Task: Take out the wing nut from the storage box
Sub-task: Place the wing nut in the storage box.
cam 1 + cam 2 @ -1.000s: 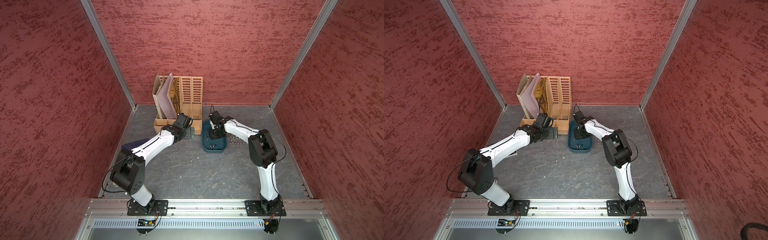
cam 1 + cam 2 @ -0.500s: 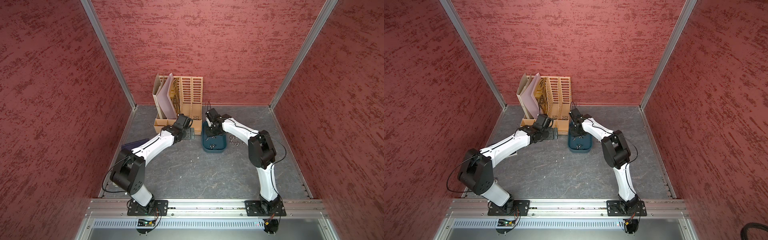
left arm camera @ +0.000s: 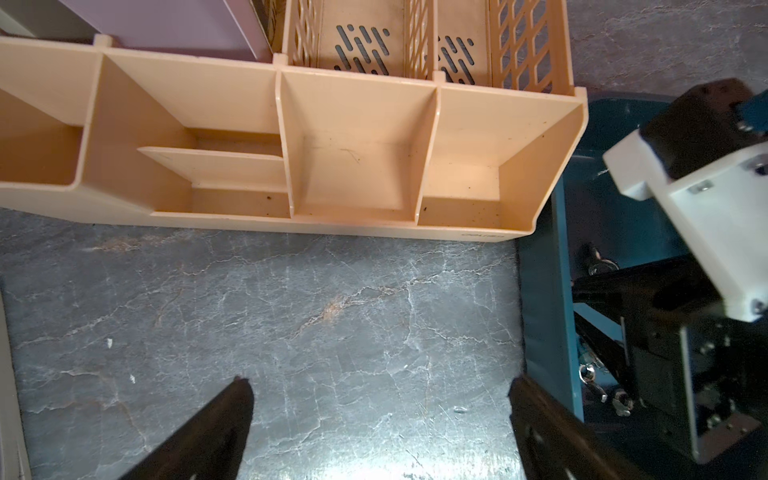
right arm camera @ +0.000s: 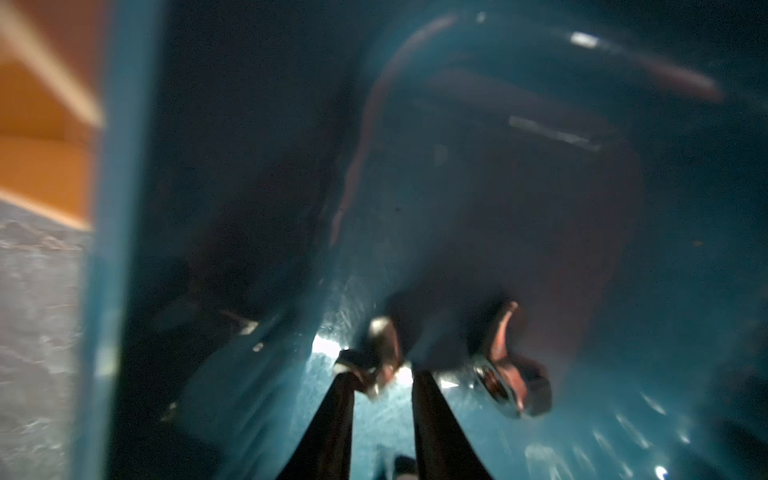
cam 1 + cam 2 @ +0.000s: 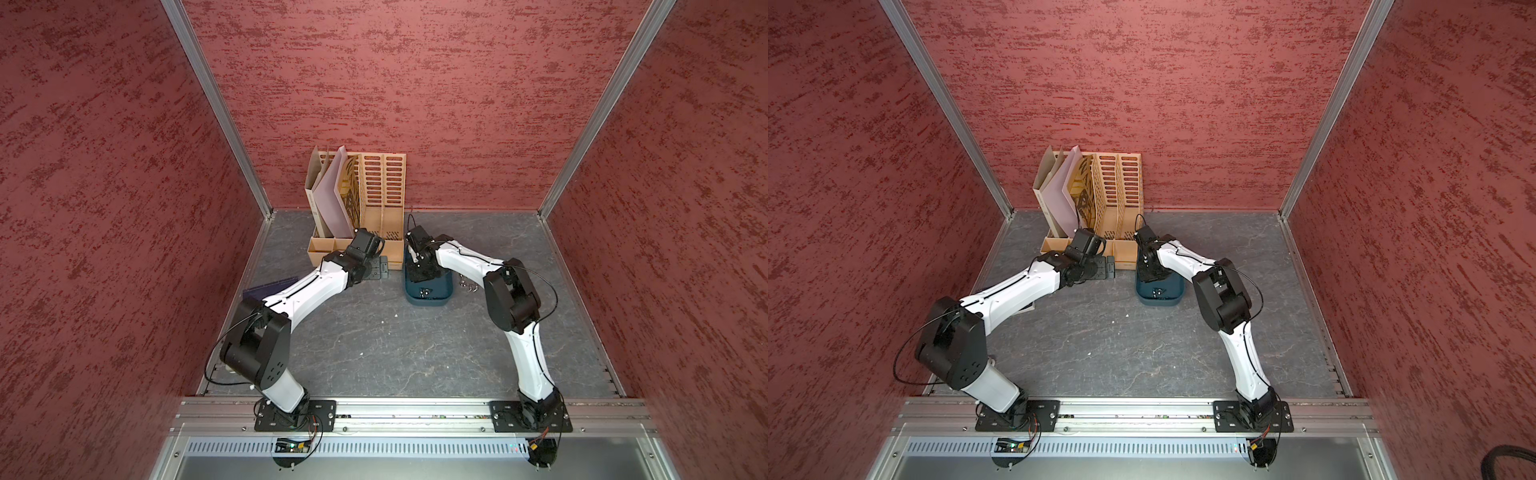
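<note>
Wing nut (image 4: 376, 351) lay on the storage box (image 5: 430, 300) floor at the very tips of the right gripper (image 4: 382, 376), whose jaws stood narrowly parted. A second nut (image 4: 509, 380) sat just beside. The left gripper (image 3: 374, 415), spread wide, hovered over the tabletop (image 3: 332, 311) outside the box.
</note>
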`<control>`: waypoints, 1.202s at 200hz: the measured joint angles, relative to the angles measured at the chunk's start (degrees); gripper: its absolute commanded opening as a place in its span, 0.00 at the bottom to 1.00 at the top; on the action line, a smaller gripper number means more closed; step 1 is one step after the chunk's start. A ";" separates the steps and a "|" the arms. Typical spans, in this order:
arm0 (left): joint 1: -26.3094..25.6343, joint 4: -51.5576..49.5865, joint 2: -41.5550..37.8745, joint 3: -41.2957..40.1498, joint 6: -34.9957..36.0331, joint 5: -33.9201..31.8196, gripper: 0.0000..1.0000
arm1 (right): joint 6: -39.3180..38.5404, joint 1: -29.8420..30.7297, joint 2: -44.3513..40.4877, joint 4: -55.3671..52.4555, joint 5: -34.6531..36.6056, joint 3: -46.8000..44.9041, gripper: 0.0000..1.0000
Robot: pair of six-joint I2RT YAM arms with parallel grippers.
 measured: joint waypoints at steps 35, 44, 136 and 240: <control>0.04 0.02 0.00 0.00 0.02 0.02 1.00 | 0.31 0.00 0.07 0.13 0.07 0.33 0.18; 0.04 0.02 0.00 0.00 0.00 0.02 1.00 | 0.44 0.00 0.07 0.13 0.07 0.33 0.17; 0.15 0.02 0.00 0.00 0.02 0.02 1.00 | 0.37 0.00 -0.68 -0.33 0.87 0.79 0.08; 0.20 0.04 0.00 0.02 0.00 0.28 1.00 | -0.20 -2.62 -10.67 0.44 1.07 -2.29 0.25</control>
